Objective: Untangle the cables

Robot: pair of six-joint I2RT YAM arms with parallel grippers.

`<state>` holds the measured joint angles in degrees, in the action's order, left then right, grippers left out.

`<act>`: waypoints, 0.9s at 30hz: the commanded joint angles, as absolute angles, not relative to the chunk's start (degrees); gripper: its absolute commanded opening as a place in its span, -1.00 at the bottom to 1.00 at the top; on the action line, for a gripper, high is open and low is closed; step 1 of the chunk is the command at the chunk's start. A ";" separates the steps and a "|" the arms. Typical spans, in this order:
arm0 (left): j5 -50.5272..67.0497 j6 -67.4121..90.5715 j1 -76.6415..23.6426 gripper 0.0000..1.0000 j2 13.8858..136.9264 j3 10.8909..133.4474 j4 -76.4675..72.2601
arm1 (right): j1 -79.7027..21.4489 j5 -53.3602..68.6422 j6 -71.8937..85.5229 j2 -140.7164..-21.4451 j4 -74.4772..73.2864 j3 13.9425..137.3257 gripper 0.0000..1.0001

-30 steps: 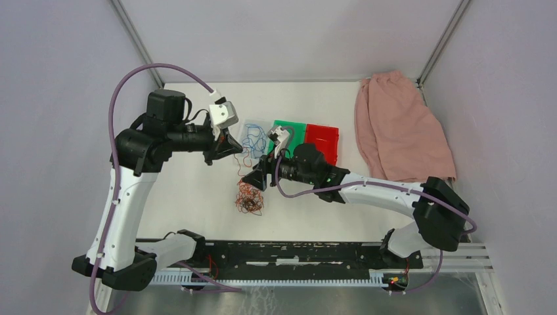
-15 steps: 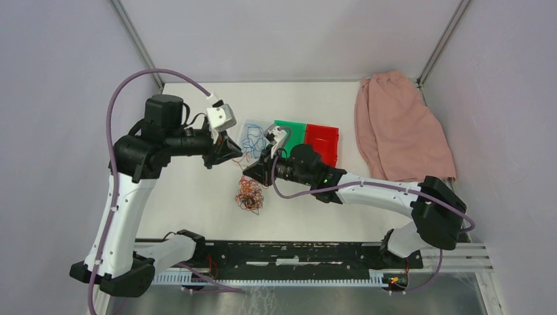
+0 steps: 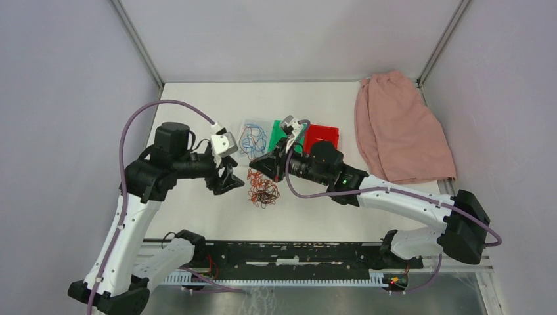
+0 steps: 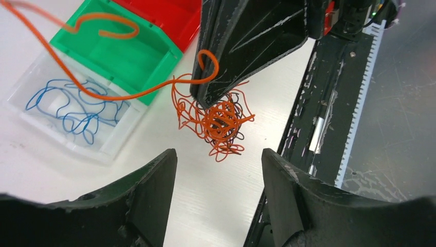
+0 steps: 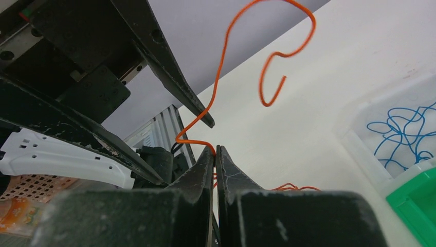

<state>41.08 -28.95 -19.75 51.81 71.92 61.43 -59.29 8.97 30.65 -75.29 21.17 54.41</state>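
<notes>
Overhead, the tangle of cables (image 3: 263, 192), orange and dark strands knotted together, lies on the white table (image 3: 197, 213) just below the middle of the frame, between my two arms. My right gripper (image 5: 215, 149) is pressed together on one orange cable (image 5: 226, 67). In its wrist view that strand rises from the fingertips and curls to a hook at the top of the frame. In the left wrist view the same strand runs from the right gripper's tip toward the upper left, across the green bin (image 4: 123, 56). My left gripper (image 4: 218, 164) stands spread with nothing between its fingers, at the bottom of that view, the tangle above the gap. Loose blue cables (image 4: 67, 110) lie in the clear bin (image 4: 118, 145) at the left, which touches the green bin; the red bin (image 4: 169, 13) comes next along. A pink cloth (image 3: 401, 128) lies at the upper right of the overhead view.
</notes>
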 commanded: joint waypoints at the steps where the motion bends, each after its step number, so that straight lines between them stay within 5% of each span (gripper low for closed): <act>1: 47.74 -25.41 -20.04 0.35 49.59 69.26 53.43 | -59.80 11.04 32.37 -73.93 21.28 55.96 -0.88; 10: 51.89 -18.99 -20.05 0.17 45.90 64.90 42.92 | -60.98 15.08 32.93 -73.65 20.47 57.10 -0.86; 16: 55.37 -17.32 -20.03 0.24 44.34 64.84 40.62 | -61.22 15.49 32.74 -73.04 19.69 56.38 -0.88; 27: 47.56 -53.41 -20.05 0.29 43.87 71.35 58.70 | -61.35 15.98 31.28 -72.44 12.05 58.58 -0.93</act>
